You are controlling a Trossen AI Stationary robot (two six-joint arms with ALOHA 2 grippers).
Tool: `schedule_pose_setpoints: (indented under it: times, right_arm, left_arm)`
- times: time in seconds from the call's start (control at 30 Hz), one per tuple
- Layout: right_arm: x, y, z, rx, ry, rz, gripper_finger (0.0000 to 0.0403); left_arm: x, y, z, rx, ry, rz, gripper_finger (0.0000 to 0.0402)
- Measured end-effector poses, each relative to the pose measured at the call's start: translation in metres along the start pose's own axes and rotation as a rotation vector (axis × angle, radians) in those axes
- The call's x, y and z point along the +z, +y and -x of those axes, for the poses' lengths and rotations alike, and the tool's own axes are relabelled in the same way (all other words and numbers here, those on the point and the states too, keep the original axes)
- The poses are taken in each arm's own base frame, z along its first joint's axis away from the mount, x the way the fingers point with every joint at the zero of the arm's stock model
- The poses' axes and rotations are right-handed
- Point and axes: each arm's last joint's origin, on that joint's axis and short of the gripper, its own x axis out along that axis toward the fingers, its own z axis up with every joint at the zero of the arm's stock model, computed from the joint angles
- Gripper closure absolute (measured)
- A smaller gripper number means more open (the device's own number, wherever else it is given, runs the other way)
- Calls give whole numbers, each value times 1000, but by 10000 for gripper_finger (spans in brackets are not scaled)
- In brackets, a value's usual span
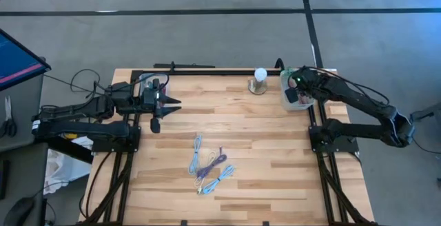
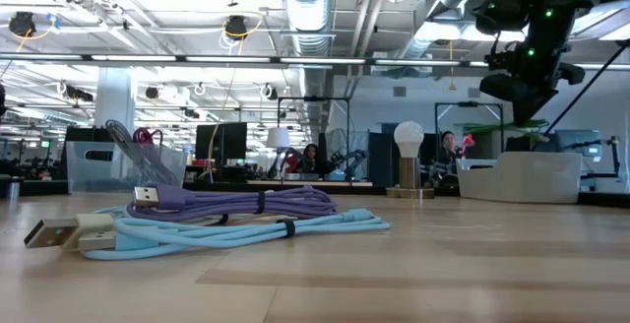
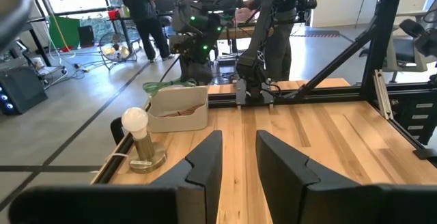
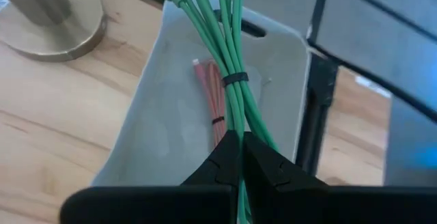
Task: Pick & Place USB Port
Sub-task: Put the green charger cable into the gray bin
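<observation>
Bundled green USB cable (image 4: 229, 53) hangs over grey bin (image 4: 171, 108).

arms (image 1: 358, 105): matte black | pincer (image 3: 239, 166) fingers: angular, dark

Bright overhead light, bg blurry.

The setting is a robotics lab in an open industrial hall. Bare pipes and ducts (image 2: 325, 8) are running across the ceiling. Desks carrying monitors (image 2: 221, 141) are filling the room behind the wooden table (image 1: 275, 157). People (image 3: 140, 12) are standing among cables, a fan and other equipment on the concrete floor (image 1: 207, 40).
</observation>
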Motion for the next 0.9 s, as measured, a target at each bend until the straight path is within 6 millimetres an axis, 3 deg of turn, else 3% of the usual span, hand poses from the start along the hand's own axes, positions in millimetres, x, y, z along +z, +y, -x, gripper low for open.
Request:
schedule_pose_setpoints:
  times: [0.9]
  right_arm:
    - [3, 17, -45, -72, 217, 80, 398]
  left_arm:
    - [0, 0, 0, 0, 0, 3, 312]
